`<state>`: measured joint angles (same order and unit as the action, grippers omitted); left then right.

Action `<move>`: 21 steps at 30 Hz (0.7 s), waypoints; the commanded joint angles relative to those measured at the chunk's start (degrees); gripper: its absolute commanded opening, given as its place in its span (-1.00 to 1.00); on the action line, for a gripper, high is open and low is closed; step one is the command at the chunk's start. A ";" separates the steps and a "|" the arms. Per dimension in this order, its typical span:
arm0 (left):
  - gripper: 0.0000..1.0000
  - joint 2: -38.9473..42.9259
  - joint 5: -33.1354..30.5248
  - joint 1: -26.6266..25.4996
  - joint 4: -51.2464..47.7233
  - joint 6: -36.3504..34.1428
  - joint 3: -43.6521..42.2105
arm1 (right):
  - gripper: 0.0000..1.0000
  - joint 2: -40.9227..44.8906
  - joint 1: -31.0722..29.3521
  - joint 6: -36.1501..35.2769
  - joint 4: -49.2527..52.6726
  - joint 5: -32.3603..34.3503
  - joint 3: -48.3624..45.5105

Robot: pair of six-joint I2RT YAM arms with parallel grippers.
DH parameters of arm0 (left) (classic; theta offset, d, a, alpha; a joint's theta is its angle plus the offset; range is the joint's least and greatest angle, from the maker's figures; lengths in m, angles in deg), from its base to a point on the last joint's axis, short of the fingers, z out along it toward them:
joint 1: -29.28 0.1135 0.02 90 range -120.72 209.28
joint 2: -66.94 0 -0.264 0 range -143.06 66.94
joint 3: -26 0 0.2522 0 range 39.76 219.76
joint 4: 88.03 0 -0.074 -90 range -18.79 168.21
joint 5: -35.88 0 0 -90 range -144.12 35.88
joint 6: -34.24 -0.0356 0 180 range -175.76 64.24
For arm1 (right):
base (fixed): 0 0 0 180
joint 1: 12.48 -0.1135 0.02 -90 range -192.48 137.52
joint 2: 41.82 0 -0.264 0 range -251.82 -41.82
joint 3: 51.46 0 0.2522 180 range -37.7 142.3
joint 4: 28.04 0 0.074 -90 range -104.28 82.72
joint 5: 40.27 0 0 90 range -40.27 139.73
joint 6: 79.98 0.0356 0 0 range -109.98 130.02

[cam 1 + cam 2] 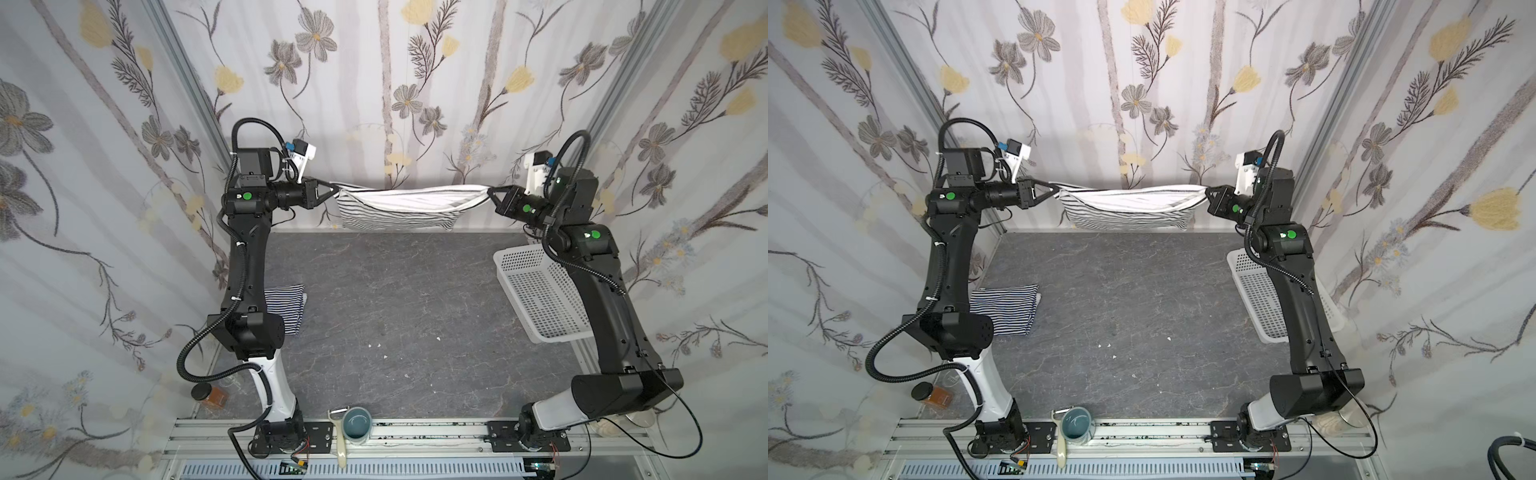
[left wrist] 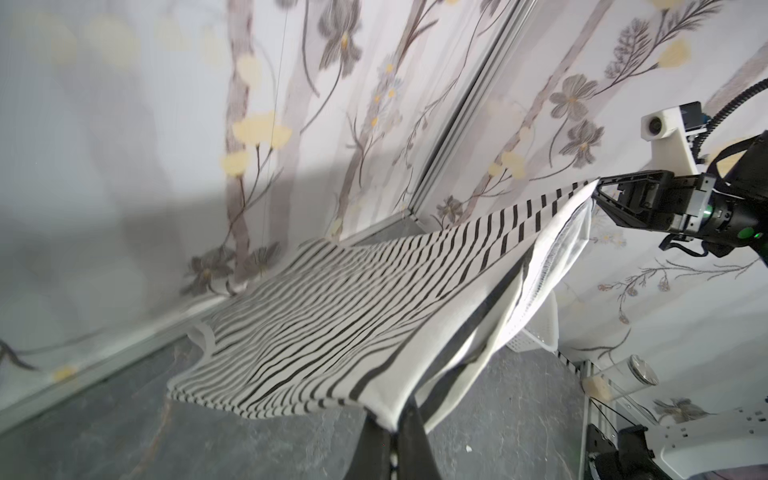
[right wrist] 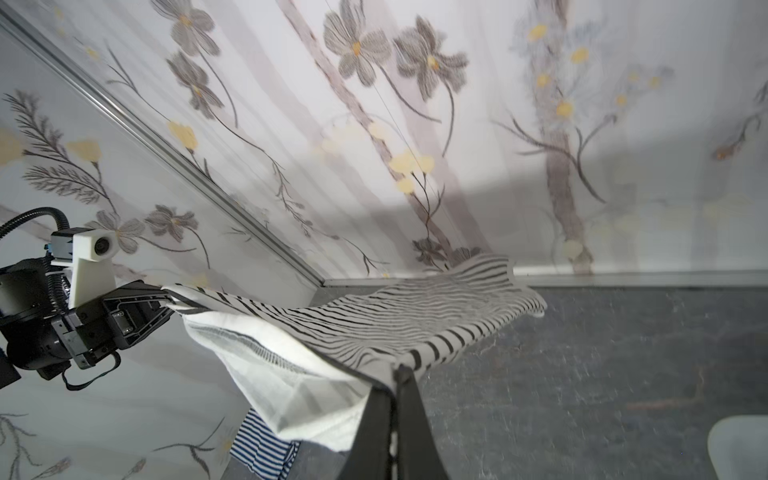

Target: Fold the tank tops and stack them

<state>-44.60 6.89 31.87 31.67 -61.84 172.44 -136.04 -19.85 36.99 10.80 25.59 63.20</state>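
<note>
garment in work: black-striped tank top [image 1: 399, 212], white with wide-spaced black stripes, strung in the air between the two grippers at the back of the bench [image 1: 395, 316], close to the flowered rear wall.
left gripper [image 1: 335, 192]: jaws together, clamped on the left end of the black-striped tank top; the wrist view shows cloth pinched between the fingertips [image 2: 409, 419].
right gripper [image 1: 491, 192]: jaws together, clamped on the right end of the same top; its wrist view shows the hem caught at the tips.
cloth shape: top edge pulled nearly straight, body sagging below in a pouch, white inner layer showing along the upper fold; cannot tell whether the lowest edge touches the bench.
second garment: navy-striped tank top [image 1: 1007, 307], folded, lying flat at the left side of the bench, partly hidden under the left arm, well apart from the held one.
basket [image 1: 536, 291]: white, perforated, at the right edge of the bench under the right arm.
front rail: cup [image 1: 357, 424] with a peeler [image 1: 340, 444] just beside it.
</note>
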 commanded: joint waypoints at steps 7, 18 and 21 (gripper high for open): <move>-1.00 12.39 -2.46 1.91 -0.91 -18.53 -48.08 | -1.00 14.39 -0.69 4.86 -18.46 -5.49 -40.01; -1.00 11.26 -10.46 1.27 -7.97 -35.74 -74.60 | -1.00 25.17 -4.42 8.45 -22.61 -3.98 -71.49; -1.00 11.01 -11.34 1.62 -11.04 -38.69 -74.63 | -1.00 28.56 -7.65 9.17 -19.70 0.19 -73.67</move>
<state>-33.24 -3.06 33.16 25.37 -93.82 97.89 -109.24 -25.89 44.70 -6.88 21.92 -9.41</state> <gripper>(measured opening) 0.058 0.048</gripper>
